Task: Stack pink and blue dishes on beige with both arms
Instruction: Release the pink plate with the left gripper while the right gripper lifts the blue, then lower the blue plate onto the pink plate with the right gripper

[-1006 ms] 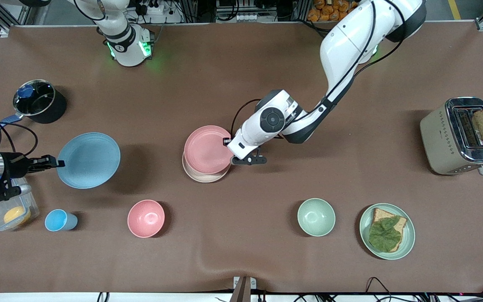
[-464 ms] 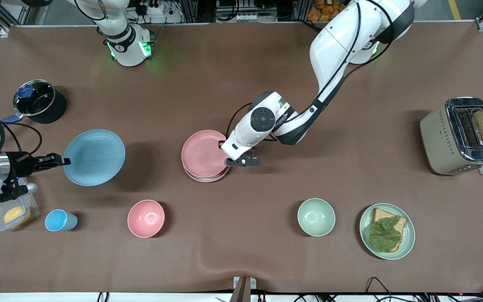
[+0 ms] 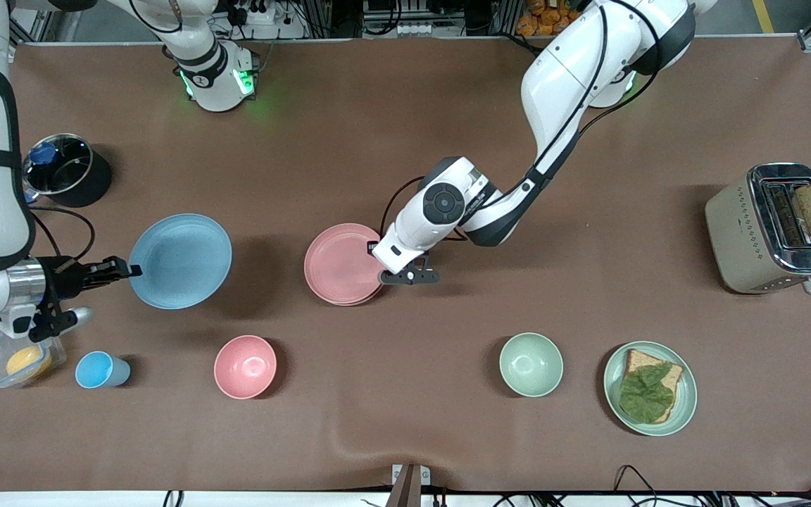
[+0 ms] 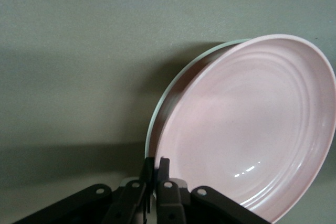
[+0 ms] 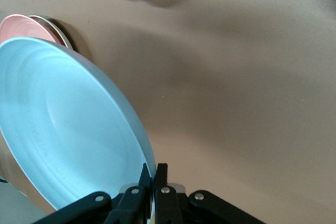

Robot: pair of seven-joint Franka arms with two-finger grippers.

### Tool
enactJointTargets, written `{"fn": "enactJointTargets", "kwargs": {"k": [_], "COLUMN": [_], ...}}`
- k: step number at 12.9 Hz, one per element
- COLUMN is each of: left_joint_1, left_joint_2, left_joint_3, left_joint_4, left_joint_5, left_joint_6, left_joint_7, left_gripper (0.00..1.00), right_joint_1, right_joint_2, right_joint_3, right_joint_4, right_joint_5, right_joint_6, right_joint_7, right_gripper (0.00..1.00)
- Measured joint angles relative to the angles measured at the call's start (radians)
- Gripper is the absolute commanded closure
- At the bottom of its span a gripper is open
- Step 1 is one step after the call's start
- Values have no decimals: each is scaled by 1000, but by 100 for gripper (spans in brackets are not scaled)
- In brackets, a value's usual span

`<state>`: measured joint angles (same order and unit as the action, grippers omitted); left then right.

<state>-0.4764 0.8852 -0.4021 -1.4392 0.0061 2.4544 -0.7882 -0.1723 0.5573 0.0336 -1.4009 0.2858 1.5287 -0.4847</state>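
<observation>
The pale pink plate (image 3: 338,264) lies over the beige plate (image 3: 357,303) mid-table and covers nearly all of it. Only a thin pale rim (image 4: 156,125) of the beige plate shows. My left gripper (image 3: 379,255) is shut on the pink plate's rim (image 4: 156,162), on the side toward the left arm's end, and the pink plate (image 4: 247,129) looks slightly tilted. My right gripper (image 3: 131,270) is shut on the rim of the light blue plate (image 3: 180,260). It holds that plate in the air over the table toward the right arm's end. In the right wrist view the gripper (image 5: 153,170) pinches the blue plate (image 5: 68,129).
A pink bowl (image 3: 245,366), a blue cup (image 3: 99,370) and a clear container (image 3: 4,355) sit near the front edge. A green bowl (image 3: 531,364), a green plate with bread (image 3: 650,388) and a toaster (image 3: 771,229) stand toward the left arm's end. A black pot (image 3: 66,170) stands at the right arm's end.
The left gripper has brought the pink plate down and squarely over the beige plate. The right gripper has carried the blue plate toward the middle of the table.
</observation>
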Motion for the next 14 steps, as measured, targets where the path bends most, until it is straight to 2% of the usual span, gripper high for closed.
{"fn": "enactJointTargets", "kwargs": {"k": [1, 2, 3, 4, 5, 8, 10, 14], "left_joint_1": [0, 0, -1, -1, 0, 7, 36, 179], "left_joint_2": [6, 11, 13, 14, 14, 2, -59, -324], "left_joint_3": [0, 0, 0, 0, 0, 0, 0, 3], "left_joint_4": [1, 2, 2, 3, 5, 32, 50, 60], "left_joint_5": [0, 0, 0, 0, 0, 0, 0, 26], "left_joint_6": [0, 2, 3, 4, 4, 14, -35, -375], "left_joint_7": [0, 0, 0, 0, 0, 0, 0, 29], "left_gripper": [100, 92, 68, 19, 0, 0, 0, 0], "right_joint_1": [3, 7, 12, 17, 24, 49, 60, 126], "right_joint_2": [0, 0, 1, 3, 5, 5, 6, 8], "right_joint_3": [0, 0, 0, 0, 0, 0, 0, 4], "right_joint_4": [-1, -5, -10, -14, -17, -25, -28, -65], "right_joint_5": [3, 10, 20, 29, 34, 41, 46, 66], "right_joint_6": [0, 0, 0, 0, 0, 2, 9, 95], "right_joint_7": [0, 0, 1, 3, 7, 30, 36, 93], "right_gripper": [100, 100, 100, 100, 100, 100, 100, 100]}}
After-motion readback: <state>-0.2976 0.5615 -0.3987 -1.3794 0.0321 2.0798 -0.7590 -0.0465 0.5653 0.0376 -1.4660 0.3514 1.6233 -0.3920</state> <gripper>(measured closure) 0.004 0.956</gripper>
